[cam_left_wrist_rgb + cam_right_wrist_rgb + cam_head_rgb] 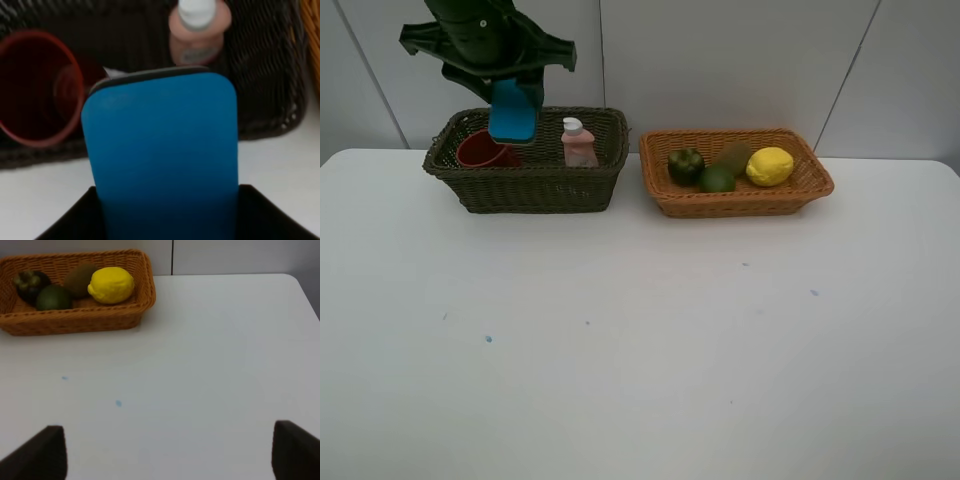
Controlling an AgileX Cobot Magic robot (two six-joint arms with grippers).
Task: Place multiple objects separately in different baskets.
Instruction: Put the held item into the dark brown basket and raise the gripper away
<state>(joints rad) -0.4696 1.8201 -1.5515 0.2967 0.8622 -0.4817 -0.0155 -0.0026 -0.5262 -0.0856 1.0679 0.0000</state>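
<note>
A white table is seen, marked by a few small blue specks scattered over its front half. Two wicker baskets are set directly on it along the far edge, side by side and just apart. The deeper dark olive-brown basket is placed to the left, and the shallower light orange basket is placed to the right. The baskets are backed by a pale panelled wall.

A: Describe the work surface.
B: White table, matte, with a few small blue specks.
A: And behind it?
B: Pale grey wall panels divided by thin dark seams; lighting is even.
</note>
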